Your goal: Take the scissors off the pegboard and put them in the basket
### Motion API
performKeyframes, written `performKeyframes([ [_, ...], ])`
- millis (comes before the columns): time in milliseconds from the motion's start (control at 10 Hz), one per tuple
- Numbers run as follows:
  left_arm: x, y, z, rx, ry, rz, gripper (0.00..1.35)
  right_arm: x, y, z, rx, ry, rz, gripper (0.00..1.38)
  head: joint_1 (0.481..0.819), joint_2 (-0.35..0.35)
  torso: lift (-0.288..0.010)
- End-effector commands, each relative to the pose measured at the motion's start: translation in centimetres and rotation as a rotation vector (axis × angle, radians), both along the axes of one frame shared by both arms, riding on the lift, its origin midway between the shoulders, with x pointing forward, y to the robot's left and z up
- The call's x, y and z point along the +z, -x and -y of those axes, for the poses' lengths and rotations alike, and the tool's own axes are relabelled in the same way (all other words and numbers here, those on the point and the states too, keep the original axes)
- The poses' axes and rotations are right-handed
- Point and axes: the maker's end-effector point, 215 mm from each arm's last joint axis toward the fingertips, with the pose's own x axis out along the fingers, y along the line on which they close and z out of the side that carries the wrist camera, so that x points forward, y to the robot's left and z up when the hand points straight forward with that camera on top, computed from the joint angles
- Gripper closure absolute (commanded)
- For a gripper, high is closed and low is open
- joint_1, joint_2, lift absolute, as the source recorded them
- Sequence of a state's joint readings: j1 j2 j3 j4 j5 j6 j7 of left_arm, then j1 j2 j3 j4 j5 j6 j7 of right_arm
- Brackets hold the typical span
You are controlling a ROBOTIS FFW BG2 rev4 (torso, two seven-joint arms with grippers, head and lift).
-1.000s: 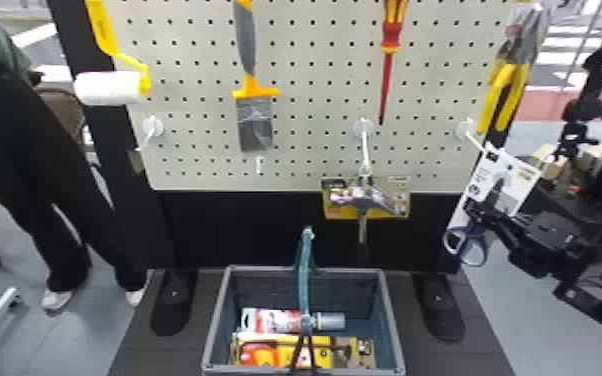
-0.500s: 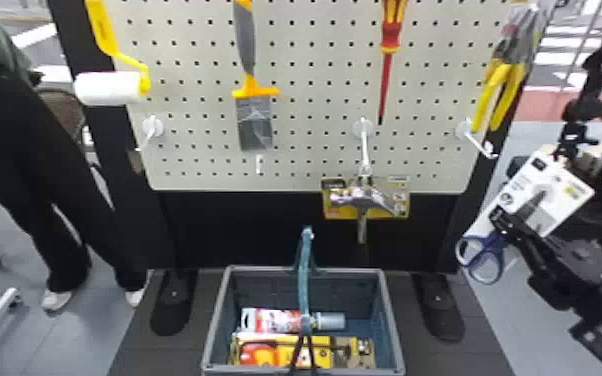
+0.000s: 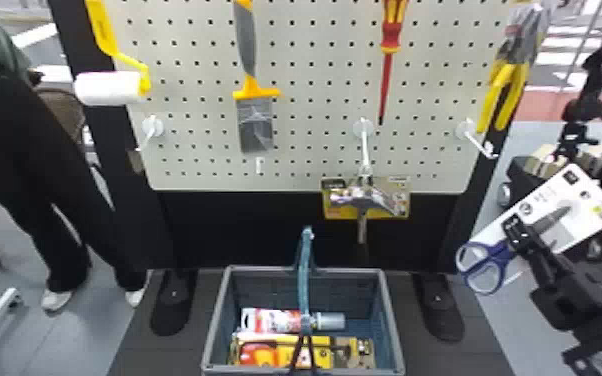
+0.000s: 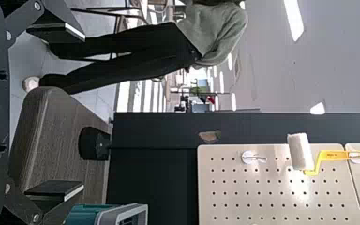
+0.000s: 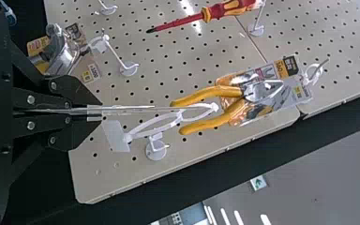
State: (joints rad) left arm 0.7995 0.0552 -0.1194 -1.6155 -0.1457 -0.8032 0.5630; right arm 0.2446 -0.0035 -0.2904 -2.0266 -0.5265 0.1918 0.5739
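Held out at the right of the head view, my right gripper (image 3: 517,232) is shut on the scissors (image 3: 487,265) and their white card (image 3: 600,200). The blue handles point down-left, the card tilts up-right, and both are apart from the pegboard (image 3: 310,150). In the right wrist view, the fingers of my right gripper (image 5: 98,111) pinch the card (image 5: 131,108), seen edge-on. The grey basket (image 3: 395,320) stands below the board, left of the scissors. My left gripper (image 4: 77,111) is open and holds nothing, off to the board's left.
A bare hook (image 3: 480,142) juts from the board's lower right, near yellow-handled pliers (image 3: 507,95). A packaged tool (image 3: 365,197) hangs above the basket. The basket's upright handle (image 3: 305,275) crosses its opening, over a tube (image 3: 277,320) and a yellow package (image 3: 317,350).
The right gripper has carried the scissors and card to the right, away from the lower right hook. The card now leans further over. The basket has stayed in place.
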Motion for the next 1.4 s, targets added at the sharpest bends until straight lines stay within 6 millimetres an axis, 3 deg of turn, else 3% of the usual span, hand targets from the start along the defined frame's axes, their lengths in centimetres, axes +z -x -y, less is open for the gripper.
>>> performKeyframes([
  [0,0.0,-0.1,0.1,-0.001,0.001,0.000,0.19,-1.6,0.0,-1.3,0.017,-0.082,-0.029,1.20,0.549,0.000,-0.100],
  [500,-0.3,-0.2,0.4,-0.010,-0.001,-0.006,0.19,-6.4,-1.7,-6.5,0.088,-0.212,-0.107,1.20,0.549,0.000,-0.100],
  [800,-0.3,-0.3,0.5,-0.016,-0.001,-0.004,0.19,-6.1,-2.8,-9.8,0.148,-0.236,-0.116,1.20,0.549,0.000,-0.100],
  [1300,-0.2,-0.6,0.7,-0.022,0.000,-0.001,0.19,-7.4,-3.0,-14.9,0.234,-0.318,-0.165,1.20,0.549,0.000,-0.100],
])
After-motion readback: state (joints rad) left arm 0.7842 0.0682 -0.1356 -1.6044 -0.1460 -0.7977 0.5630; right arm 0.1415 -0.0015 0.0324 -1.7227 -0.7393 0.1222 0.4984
